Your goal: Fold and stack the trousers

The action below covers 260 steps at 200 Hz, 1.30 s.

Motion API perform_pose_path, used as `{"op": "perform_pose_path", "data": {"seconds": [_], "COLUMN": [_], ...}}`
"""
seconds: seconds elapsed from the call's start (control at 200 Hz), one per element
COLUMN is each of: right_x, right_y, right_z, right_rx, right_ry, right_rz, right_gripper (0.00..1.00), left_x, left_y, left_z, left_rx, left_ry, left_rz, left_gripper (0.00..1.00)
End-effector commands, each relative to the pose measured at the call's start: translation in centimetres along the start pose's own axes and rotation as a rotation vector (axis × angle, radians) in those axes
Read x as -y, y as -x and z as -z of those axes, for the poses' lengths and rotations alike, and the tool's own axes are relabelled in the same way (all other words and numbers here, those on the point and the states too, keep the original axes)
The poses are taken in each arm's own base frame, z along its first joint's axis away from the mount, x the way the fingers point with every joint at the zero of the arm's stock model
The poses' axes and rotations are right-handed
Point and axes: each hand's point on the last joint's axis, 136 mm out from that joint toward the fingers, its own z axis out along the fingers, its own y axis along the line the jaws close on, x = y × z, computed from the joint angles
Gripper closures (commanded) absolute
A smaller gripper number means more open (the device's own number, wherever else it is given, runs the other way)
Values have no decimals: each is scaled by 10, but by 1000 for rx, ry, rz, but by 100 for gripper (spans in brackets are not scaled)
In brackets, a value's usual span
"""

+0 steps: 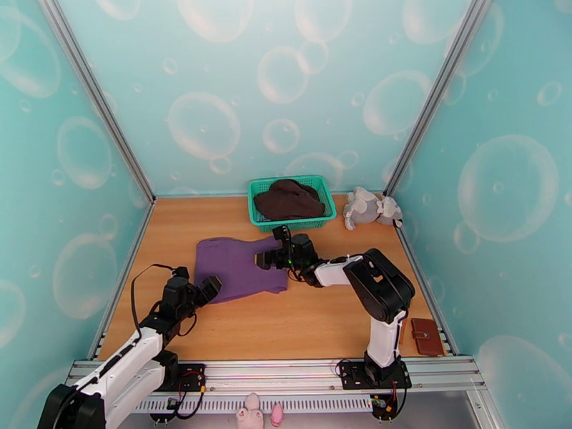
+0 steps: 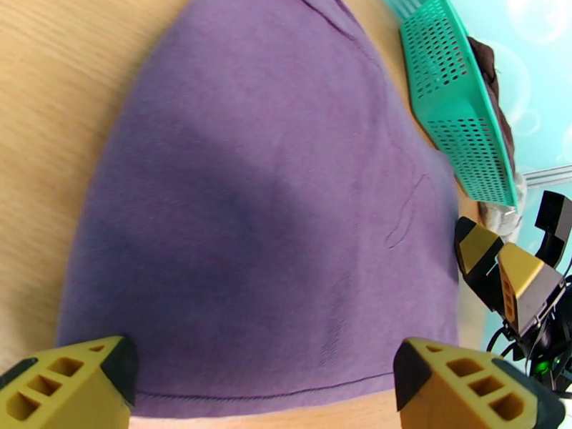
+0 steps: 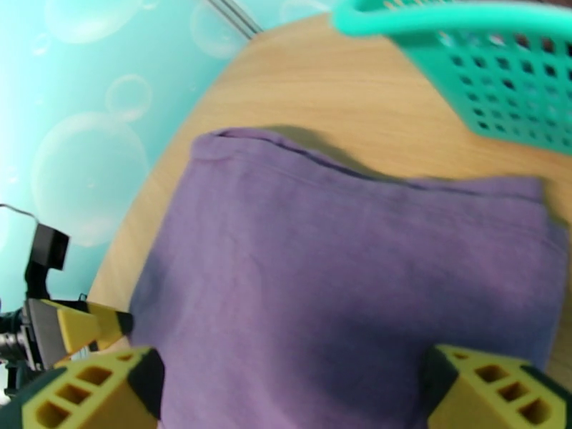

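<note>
Purple soft-fabric trousers lie flat on the bare wooden table, doubled into a compact slab that sits between the two grippers. The left gripper has its fingers spread wide and holds nothing. The near hem runs just ahead of its tips, cloth stretching away beyond. The right gripper is also spread and empty, with its tips over the slab's cloth, in from the side edge. I can't tell whether either set of fingers touches the fabric.

Likely step: one more fold, or a lift to stack. To do it well, each gripper should come down over its edge and pinch every layer, not just the top sheet. Then both should lift level and together, so the slab doesn't sag or unfold.

The green perforated plastic basket with the dark brown garment sits close beyond the right gripper, so there is little room on that side. Open wood lies behind both grippers on the near side, so folding toward it looks safer. The grey plush toy is well off to the right gripper's outer side. The brown leather wallet lies far behind it, by the table edge.
</note>
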Motion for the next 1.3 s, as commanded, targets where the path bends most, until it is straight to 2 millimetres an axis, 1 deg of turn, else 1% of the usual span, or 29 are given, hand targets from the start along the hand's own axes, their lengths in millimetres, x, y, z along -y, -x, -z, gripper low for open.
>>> {"op": "perform_pose_path", "data": {"seconds": [0.0, 0.06, 0.07, 0.16, 0.22, 0.29, 0.335, 0.365, 0.38, 0.4, 0.41, 0.465, 0.515, 0.575, 0.59, 0.625, 0.675, 0.705, 0.76, 0.8, 0.855, 0.915, 0.935, 0.955, 1.03, 1.06, 1.15, 1.23, 1.295], "right_x": [26, 17, 17, -11, -26, -41, -47, -47, -45, -43, -41, -33, -29, -23, -21, -14, 0, 7, 10, 9, 10, 11, 11, 11, 10, 10, 9, 8, 8], "right_y": [-7, 7, 6, 30, 39, 48, 49, 49, 46, 48, 45, 43, 42, 48, 50, 54, 55, 53, 51, 49, 48, 47, 46, 46, 46, 45, 47, 45, 44], "right_z": [8, 22, 24, 53, 73, 100, 118, 132, 137, 145, 150, 171, 185, 197, 200, 206, 210, 209, 200, 194, 185, 178, 177, 177, 178, 178, 181, 178, 175], "right_rx": [-12, 47, 52, 146, 193, 264, 315, 356, 369, 402, 412, 486, 524, 560, 569, 582, 583, 563, 509, 478, 435, 410, 406, 407, 413, 413, 425, 420, 407], "right_ry": [-83, -76, -80, -122, -169, -202, -218, -243, -258, -287, -297, -353, -384, -438, -451, -483, -507, -492, -424, -398, -391, -382, -379, -377, -369, -372, -370, -355, -344], "right_rz": [-62, -34, -27, 129, 238, 327, 366, 391, 402, 412, 415, 425, 438, 434, 427, 404, 341, 304, 259, 245, 236, 236, 233, 231, 231, 232, 237, 238, 234], "right_gripper": [1, 1, 1, 1, 1, 1, 1, 1, 1, 1, 1, 1, 1, 1, 1, 1, 1, 1, 1, 1, 1, 1, 1, 1, 1, 1, 1, 1, 1], "left_x": [16, 30, 31, 50, 60, 68, 75, 80, 83, 87, 90, 107, 123, 138, 139, 136, 128, 122, 119, 114, 105, 97, 90, 94, 84, 83, 92, 102, 101], "left_y": [30, 50, 53, 83, 102, 118, 122, 122, 121, 121, 120, 114, 107, 103, 102, 100, 99, 92, 67, 50, 33, 19, 13, 15, 15, 16, 13, 9, 8], "left_z": [14, 19, 20, 28, 35, 39, 38, 36, 35, 34, 32, 29, 28, 30, 30, 26, 16, 2, -26, -42, -59, -71, -74, -77, -85, -88, -96, -101, -104], "left_rx": [58, 89, 94, 147, 204, 280, 307, 316, 316, 316, 311, 298, 304, 330, 338, 346, 330, 272, 102, -1, -78, -126, -141, -135, -143, -138, -143, -149, -157], "left_ry": [47, 54, 59, 92, 125, 147, 127, 112, 108, 101, 100, 111, 149, 215, 232, 272, 271, 230, 71, 10, 52, 164, 211, 236, 345, 363, 328, 297, 318], "left_rz": [-84, -135, -144, -227, -288, -362, -401, -419, -426, -435, -442, -485, -553, -631, -643, -648, -595, -565, -515, -479, -491, -548, -568, -579, -584, -586, -582, -575, -567], "left_gripper": [1, 1, 0, 1, 1, 1, 0, 1, 1, 1, 1, 1, 1, 1, 1, 0, 1, 0, 1, 1, 1, 1, 1, 0, 1, 1, 0, 0, 1]}}
